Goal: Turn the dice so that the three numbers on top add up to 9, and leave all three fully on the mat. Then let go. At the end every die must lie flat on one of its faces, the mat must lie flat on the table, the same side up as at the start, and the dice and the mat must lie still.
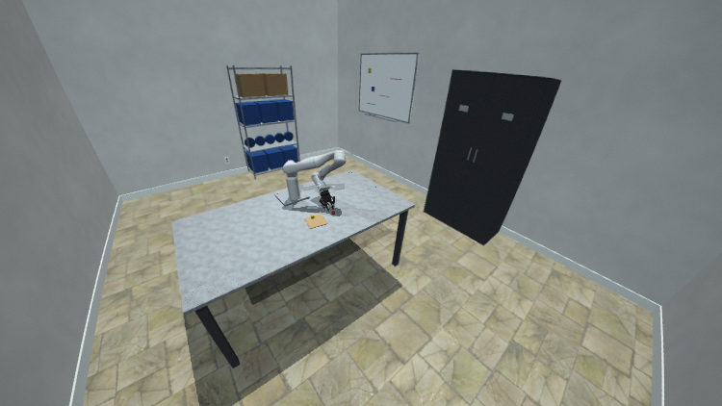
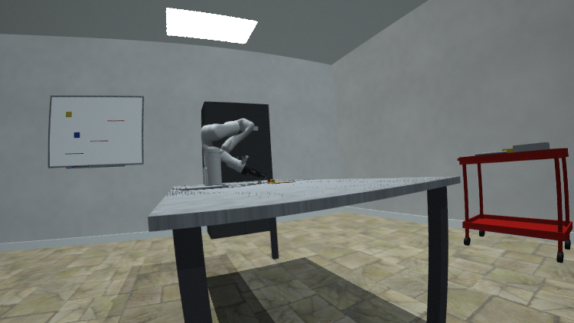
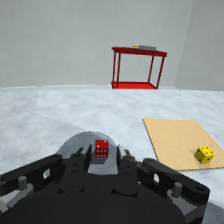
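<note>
A red die (image 3: 101, 148) lies on the grey table, to the left of the tan mat (image 3: 182, 142) and off it. My gripper (image 3: 104, 152) is low over the table with its fingers partly open on either side of the red die, with a small gap at each side. A yellow die (image 3: 204, 154) lies flat on the mat near its front right part. In the top view the gripper (image 1: 328, 206) stands just behind the red die (image 1: 333, 213), beside the mat (image 1: 316, 220) with the yellow die (image 1: 312, 216). I see no third die in any view.
The arm's base (image 1: 291, 194) stands on the table behind the mat. A red cart (image 2: 517, 188) stands on the floor beyond the table's far side. A black cabinet (image 1: 487, 151) and a shelf rack (image 1: 265, 118) stand by the walls.
</note>
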`<state>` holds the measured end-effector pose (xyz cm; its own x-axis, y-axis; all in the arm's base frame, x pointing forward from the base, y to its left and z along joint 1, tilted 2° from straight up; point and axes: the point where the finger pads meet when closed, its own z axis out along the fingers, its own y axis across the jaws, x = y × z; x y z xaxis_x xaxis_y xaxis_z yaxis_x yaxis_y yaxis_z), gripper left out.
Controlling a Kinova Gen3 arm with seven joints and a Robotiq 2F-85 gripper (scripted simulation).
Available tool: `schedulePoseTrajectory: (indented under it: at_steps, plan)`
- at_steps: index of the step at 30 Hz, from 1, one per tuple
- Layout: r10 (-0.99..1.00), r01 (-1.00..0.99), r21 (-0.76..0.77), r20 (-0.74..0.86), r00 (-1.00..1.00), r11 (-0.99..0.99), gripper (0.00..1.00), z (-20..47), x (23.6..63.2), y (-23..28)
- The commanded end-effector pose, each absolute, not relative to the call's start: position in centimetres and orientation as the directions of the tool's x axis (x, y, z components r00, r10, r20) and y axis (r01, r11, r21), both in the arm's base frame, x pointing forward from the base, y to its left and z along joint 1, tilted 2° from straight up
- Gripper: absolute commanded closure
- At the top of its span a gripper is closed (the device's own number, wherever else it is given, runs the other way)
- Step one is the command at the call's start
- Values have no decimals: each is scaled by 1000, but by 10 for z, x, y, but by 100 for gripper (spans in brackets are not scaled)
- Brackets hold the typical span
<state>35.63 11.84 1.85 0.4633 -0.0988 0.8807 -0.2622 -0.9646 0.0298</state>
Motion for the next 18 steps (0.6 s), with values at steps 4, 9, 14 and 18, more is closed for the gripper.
schedulePoseTrajectory:
  at_steps: [4, 9, 14, 18]
  plan:
    - [-94, -249, 29, 880, 465, -968, 65, 21, 352, 124]
    - [-94, -249, 29, 880, 465, -968, 65, 25, 352, 124]
    - [-94, -249, 29, 880, 465, -968, 65, 34, 352, 124]
    - [-92, -249, 30, 882, 462, -968, 65, 53, 352, 125]
